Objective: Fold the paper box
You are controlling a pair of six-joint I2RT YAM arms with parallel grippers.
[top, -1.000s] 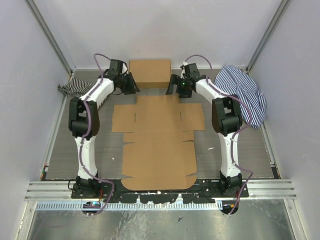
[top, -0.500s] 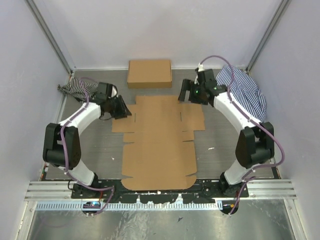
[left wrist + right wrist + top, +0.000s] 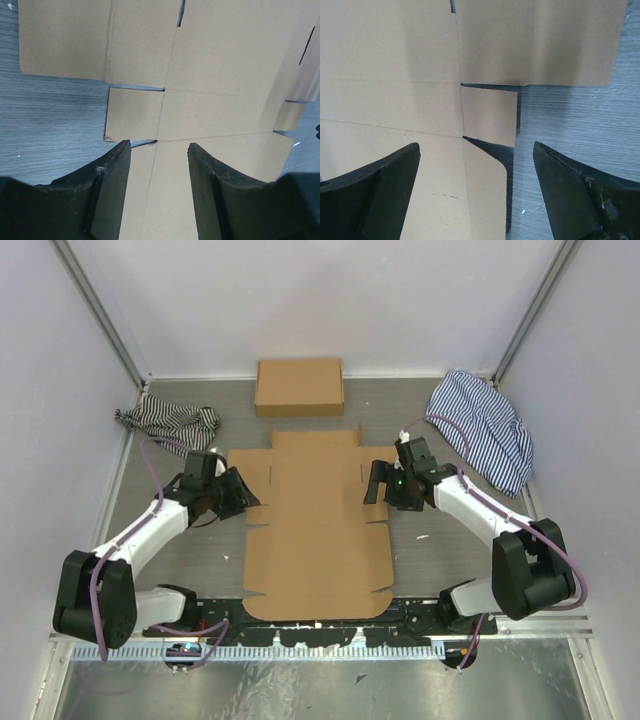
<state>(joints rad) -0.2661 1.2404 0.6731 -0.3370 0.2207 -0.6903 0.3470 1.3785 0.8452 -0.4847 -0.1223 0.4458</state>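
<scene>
Top external, L gripper: open, empty, low at paper box 9 o'clock edge, by small tab.
R gripper: open wide, empty, at 3 o'clock edge.
Why: prob. one each side to lift both side flaps.
Box place: flat, mid table, btw grippers.
Long axis: 12 to 6 o'clock; round end at 6.

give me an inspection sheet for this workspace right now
surface: grey table, white speck right of the cardboard
job's things: paper box lying flat, unfolded
clutter: closed box at the back; striped cloth back left; bigger striped cloth back right
grippers: left gripper open over left side tab; right gripper open over right side tab
cables: purple cables along both arms
surroundings: white walls, metal rail at near edge
</scene>
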